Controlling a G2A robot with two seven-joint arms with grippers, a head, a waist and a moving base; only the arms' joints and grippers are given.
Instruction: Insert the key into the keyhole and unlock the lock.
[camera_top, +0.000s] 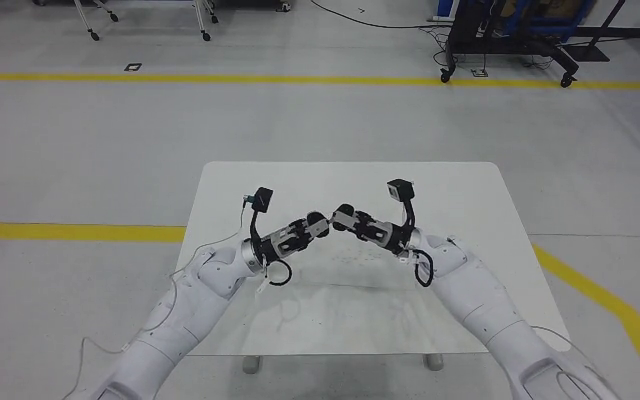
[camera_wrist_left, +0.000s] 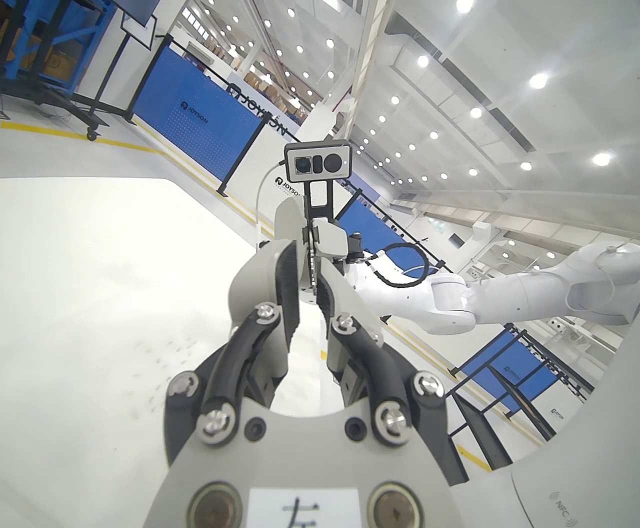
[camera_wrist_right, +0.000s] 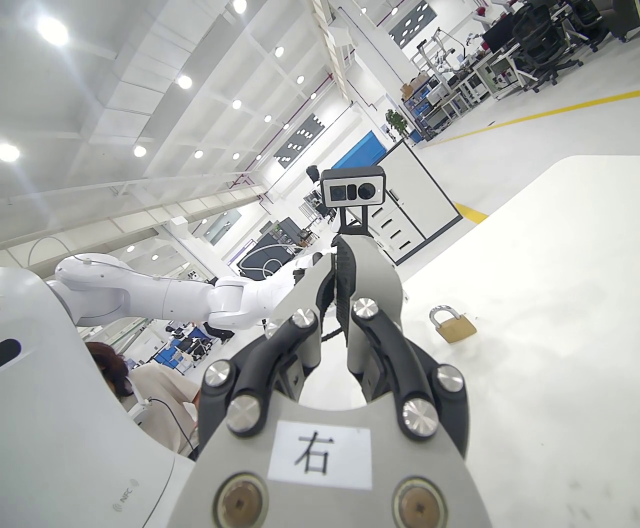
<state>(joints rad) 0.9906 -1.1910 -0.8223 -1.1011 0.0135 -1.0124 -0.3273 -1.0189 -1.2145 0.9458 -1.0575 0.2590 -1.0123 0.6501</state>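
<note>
A brass padlock (camera_wrist_right: 452, 327) with its silver shackle closed lies flat on the white table (camera_top: 450, 200), off to one side of my right gripper (camera_wrist_right: 337, 250). That gripper is shut, its ribbed pads meeting at the tips, and it holds a thin key between them. My left gripper (camera_wrist_left: 305, 245) points straight at it, tip to tip, with a narrow gap between its pads. In the top view the left gripper (camera_top: 318, 222) and right gripper (camera_top: 342, 217) meet above the table's middle. The contact point is hidden by the fingers.
The tabletop has faint scuff marks (camera_wrist_left: 165, 355) and its edges lie well away from the grippers. A person (camera_wrist_right: 150, 385) sits near the robot's body, touching nothing. A yellow floor line (camera_top: 90, 232) runs past the table.
</note>
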